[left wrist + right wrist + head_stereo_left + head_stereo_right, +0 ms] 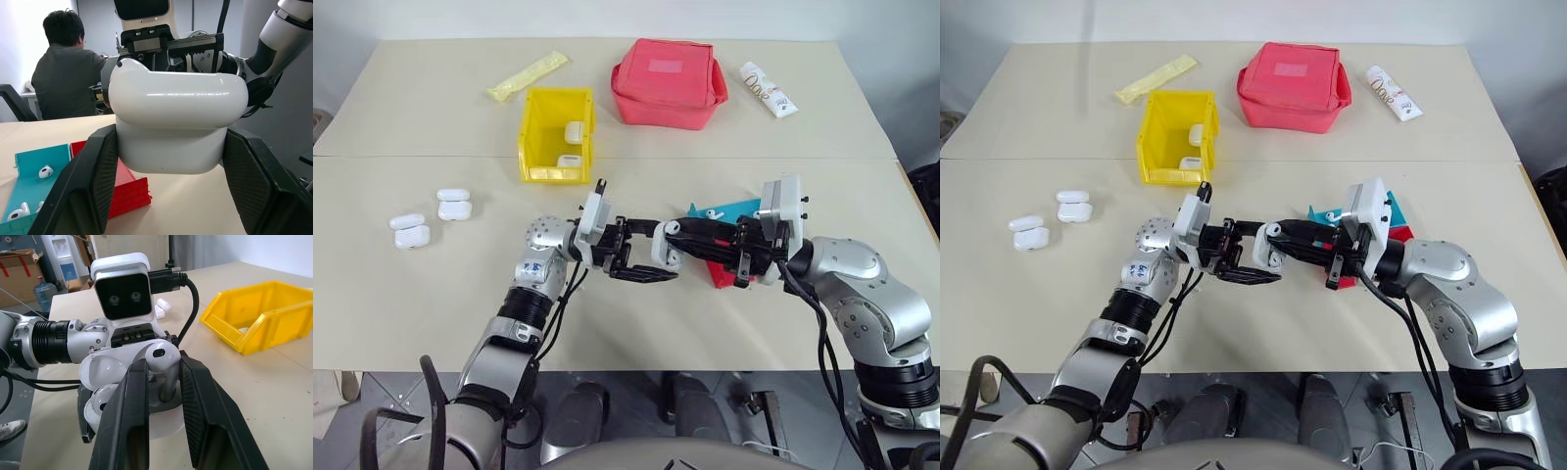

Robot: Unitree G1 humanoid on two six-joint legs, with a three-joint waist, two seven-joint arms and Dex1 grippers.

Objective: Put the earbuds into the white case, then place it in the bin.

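The left gripper [646, 262] is pressed shut on the white case [176, 128], one black finger on each side of it. The case is held up above the table [411, 323], in the middle, in front of the robot. Its lid is flipped open, and its open mouth faces the right gripper.

The right gripper [164, 382] is pinching one earbud [161, 358] between its two fingers. The earbud's round head pokes out past the fingertips, and its short stem runs toward the open case. The stem lies along the fingers, so it points the same way the gripper points.

The two grippers meet tip to tip. The case sits straight ahead of the earbud, just beyond it and very near. It looks as if one earbud [100, 399] may already rest in the case, but this is hard to tell.

The next move likely needs the stem lined up with the empty hole in the case, and then a small push straight in.

The yellow bin [556, 135] sits further back on the table, on the left arm's side, with two white cases inside. More earbuds lie in the blue tray [34, 181], under the right arm.
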